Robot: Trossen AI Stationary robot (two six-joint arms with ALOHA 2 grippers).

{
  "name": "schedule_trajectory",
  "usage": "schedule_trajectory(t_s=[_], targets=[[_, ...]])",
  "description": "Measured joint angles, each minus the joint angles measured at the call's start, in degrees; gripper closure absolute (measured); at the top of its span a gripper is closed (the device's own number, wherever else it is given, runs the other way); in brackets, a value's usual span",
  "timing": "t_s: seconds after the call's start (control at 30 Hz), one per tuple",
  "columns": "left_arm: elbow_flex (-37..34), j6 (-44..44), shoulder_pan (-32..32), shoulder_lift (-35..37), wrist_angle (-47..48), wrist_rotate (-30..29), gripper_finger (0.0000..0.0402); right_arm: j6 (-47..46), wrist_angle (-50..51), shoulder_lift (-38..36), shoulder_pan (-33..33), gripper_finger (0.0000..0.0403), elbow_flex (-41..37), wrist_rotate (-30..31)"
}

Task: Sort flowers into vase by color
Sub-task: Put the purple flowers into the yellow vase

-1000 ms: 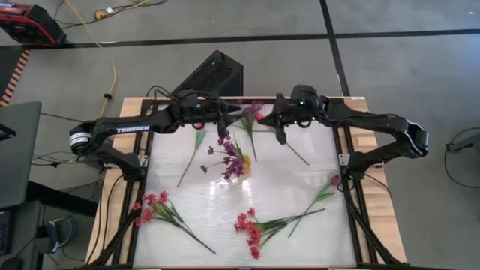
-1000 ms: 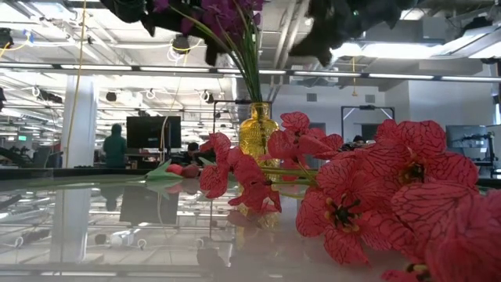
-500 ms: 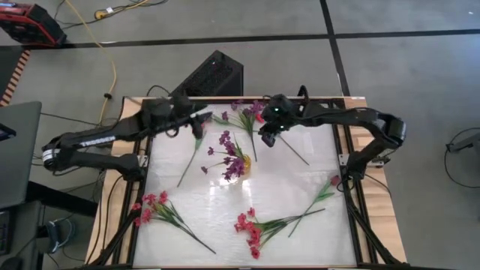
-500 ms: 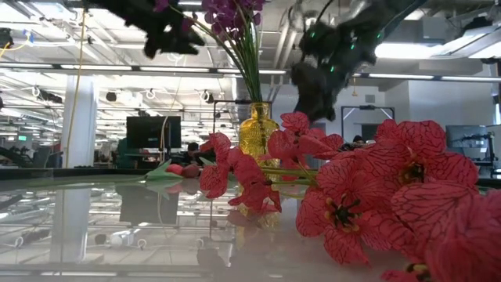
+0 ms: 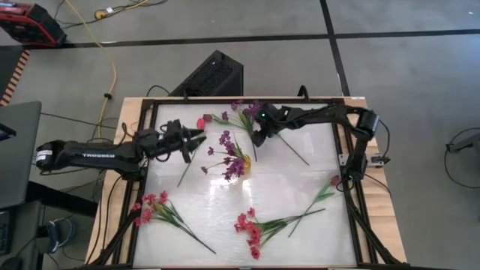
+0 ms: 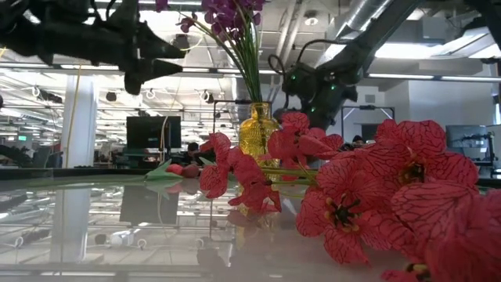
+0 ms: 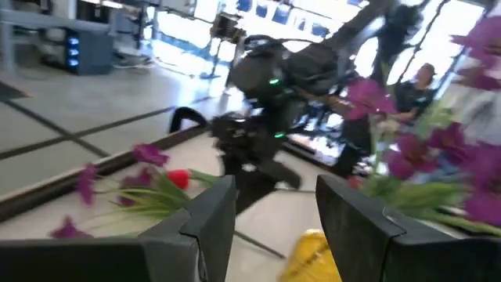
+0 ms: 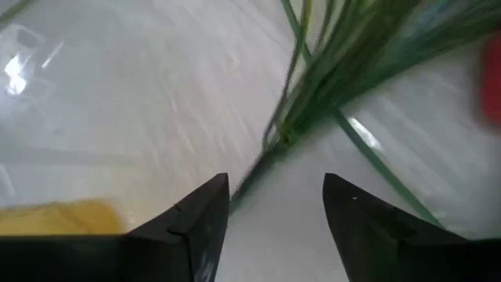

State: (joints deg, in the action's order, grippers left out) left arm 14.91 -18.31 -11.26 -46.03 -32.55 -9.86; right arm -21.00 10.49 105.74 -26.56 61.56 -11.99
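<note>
Purple flowers [image 5: 241, 115] under right tool [image 5: 259, 138], open | left tool [image 5: 196, 142] open

Purple flowers [image 5: 227, 154] stand upright in the yellow vase [image 5: 244, 164] at table centre. A purple sprig [image 5: 241, 118] lies flat at 12 o'clock. Red-pink sprigs lie at 7 [image 5: 154, 208], 6 [image 5: 255, 227] and 4 o'clock [image 5: 324, 192]; a single red stem [image 5: 195, 142] lies at 10 o'clock.
</note>
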Motion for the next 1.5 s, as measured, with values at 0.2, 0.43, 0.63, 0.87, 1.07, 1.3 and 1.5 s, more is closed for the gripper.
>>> schedule_trajectory(t_s=[0.2,0.43,0.63,0.87,1.07,1.3,1.5], targets=[[-5.2,-0.6,7.3,-2.7,-9.1,-4.5,0.0235,-3.8,-3.8,2.6,1.9,0.0176,0.1,2.3],[-5.9,1.0,13.9,-6.8,-11.1,-11.6,0.0235,-4.5,-3.1,3.4,4.2,0.02,0.7,11.2],[-5.9,1.1,16.0,-10.4,-11.1,-12.7,0.0235,-5.6,-3.7,3.4,5.3,0.0299,0.7,13.0],[-5.8,1.3,17.2,-14.2,-15.2,-13.1,0.0235,-5.8,-3.1,1.9,5.5,0.0388,0.7,13.7],[-5.7,1.3,17.3,-15.1,-17.4,-9.5,0.0235,-5.8,-3.0,-5.6,4.6,0.0385,0.7,13.7],[-5.7,1.6,17.3,-15.1,-17.0,-8.5,0.0235,-1.6,-10.8,-20.8,4.1,0.0388,-3.3,21.1],[-5.7,2.7,17.3,-15.1,-17.1,-8.5,0.0235,-5.5,-44.1,-33.6,5.1,0.0388,-21.4,19.9]])
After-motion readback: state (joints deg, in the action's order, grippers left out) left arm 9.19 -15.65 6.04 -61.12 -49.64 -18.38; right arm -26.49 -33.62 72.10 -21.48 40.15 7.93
